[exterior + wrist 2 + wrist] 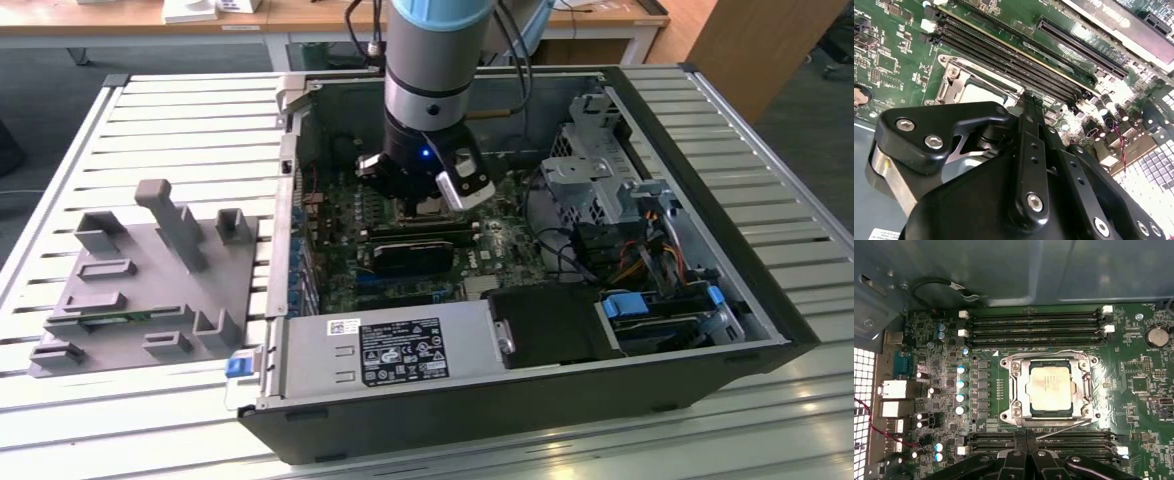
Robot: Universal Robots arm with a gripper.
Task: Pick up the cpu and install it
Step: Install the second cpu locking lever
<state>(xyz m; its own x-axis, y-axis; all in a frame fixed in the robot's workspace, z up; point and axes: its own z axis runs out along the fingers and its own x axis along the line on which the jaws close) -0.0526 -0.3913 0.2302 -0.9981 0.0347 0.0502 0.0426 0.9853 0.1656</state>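
The cpu [1049,388] lies flat, metal top up, seated in the socket frame [1015,390] just beyond the fingertips [1026,436]; square, it has no clear long axis (edges parallel to the memory slots [1034,322]); one chip, one socket. The gripper [1026,437] holds nothing, fingers pressed together; slot banks flank the socket.
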